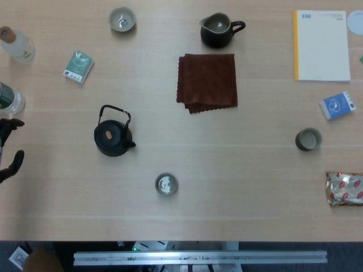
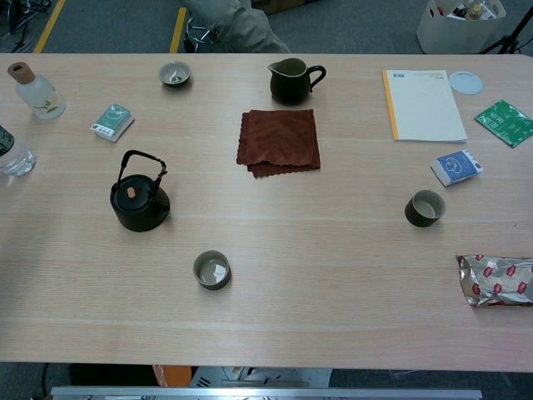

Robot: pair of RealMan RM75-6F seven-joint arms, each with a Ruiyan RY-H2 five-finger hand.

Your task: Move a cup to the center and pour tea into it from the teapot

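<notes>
One black teapot (image 2: 139,200) — upright, lidded, handle raised.

Only the left hand (image 1: 9,148) is showing, peeking in at the far left edge of the head view with dark fingers spread apart and holding nothing, while the right hand is showing in neither view.

Pale wooden table (image 2: 333,275), grey floor (image 2: 358,25)
</notes>
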